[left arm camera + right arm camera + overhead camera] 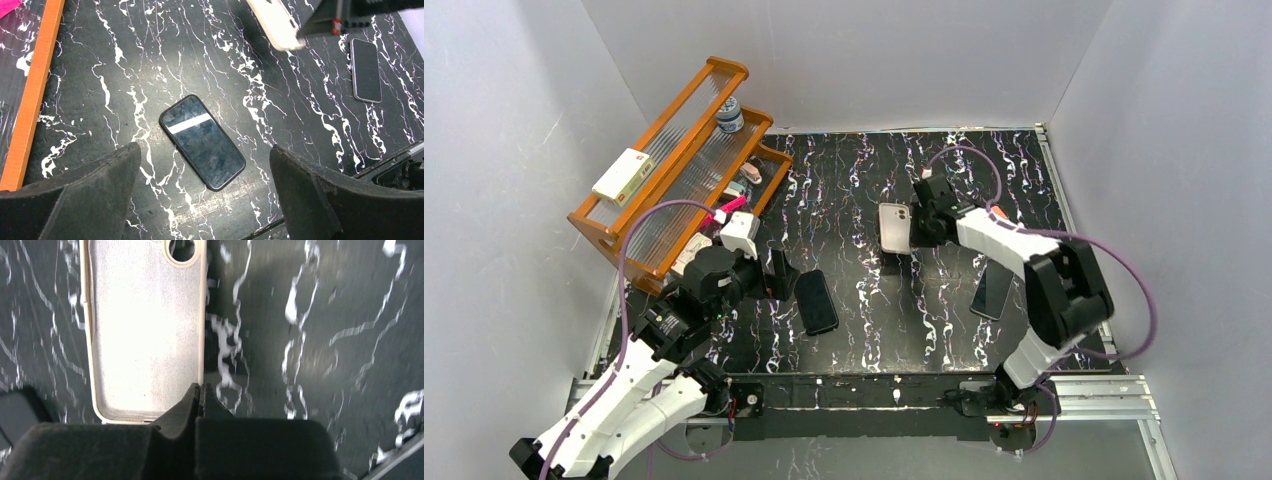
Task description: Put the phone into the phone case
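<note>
The phone lies flat and screen up on the black marbled table, slanted, left of centre. My left gripper hovers over it, open wide. In the left wrist view the phone sits just beyond the gap between the two fingers of that gripper, touching neither. The cream phone case is further back, hollow side up. My right gripper is shut on its right side wall near one corner. In the right wrist view the fingers of this gripper pinch that rim of the case.
A second dark phone with a silver rim lies at the right, under the right arm, and shows in the left wrist view. An orange wooden rack holding small items stands at the back left. White walls enclose the table.
</note>
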Motion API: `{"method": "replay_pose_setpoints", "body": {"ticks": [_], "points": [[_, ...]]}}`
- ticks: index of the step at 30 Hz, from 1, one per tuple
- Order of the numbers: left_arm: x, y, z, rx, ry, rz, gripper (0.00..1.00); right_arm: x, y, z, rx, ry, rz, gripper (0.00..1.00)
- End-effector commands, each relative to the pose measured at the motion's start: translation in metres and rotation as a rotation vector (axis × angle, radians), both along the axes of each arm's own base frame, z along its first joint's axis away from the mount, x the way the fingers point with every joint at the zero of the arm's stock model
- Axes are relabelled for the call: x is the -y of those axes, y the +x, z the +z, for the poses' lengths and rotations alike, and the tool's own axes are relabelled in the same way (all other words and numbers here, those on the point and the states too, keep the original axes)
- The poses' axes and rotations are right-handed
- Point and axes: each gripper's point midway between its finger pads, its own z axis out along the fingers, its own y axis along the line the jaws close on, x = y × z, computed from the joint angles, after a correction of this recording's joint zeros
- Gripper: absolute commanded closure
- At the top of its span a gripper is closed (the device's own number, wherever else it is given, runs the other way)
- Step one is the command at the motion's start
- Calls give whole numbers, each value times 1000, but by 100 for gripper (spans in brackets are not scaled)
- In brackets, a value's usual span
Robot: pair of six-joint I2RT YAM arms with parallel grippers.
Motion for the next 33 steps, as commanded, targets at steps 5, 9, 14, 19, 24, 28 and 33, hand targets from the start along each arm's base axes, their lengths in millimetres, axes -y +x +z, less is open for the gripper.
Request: {"method": "replay_pose_setpoints", "body": {"ticks": [5,9,14,19,24,28,33], "points": [[0,3,-4,-4,18,2,2,16,-102,1,-133,-9,-21,99],[0,3,-5,-8,18,-1,2,26,-135,-4,-185,2,-53,99],[2,2,-6,-13,19,-6,2,44,-156,-13,-221,-43,-96,94],[2,2,-6,-12,16,-8,2,49,-157,-7,-213,-54,-134,81],[2,2,-5,-10,14,-7,2,55,-153,-2,-215,-77,-202,60],[2,2,-4,-7,12,-8,2,64,-145,2,-190,-114,-270,37],[1,1,-4,-5,8,-7,2,97,-132,11,-168,-196,-400,7]]}}
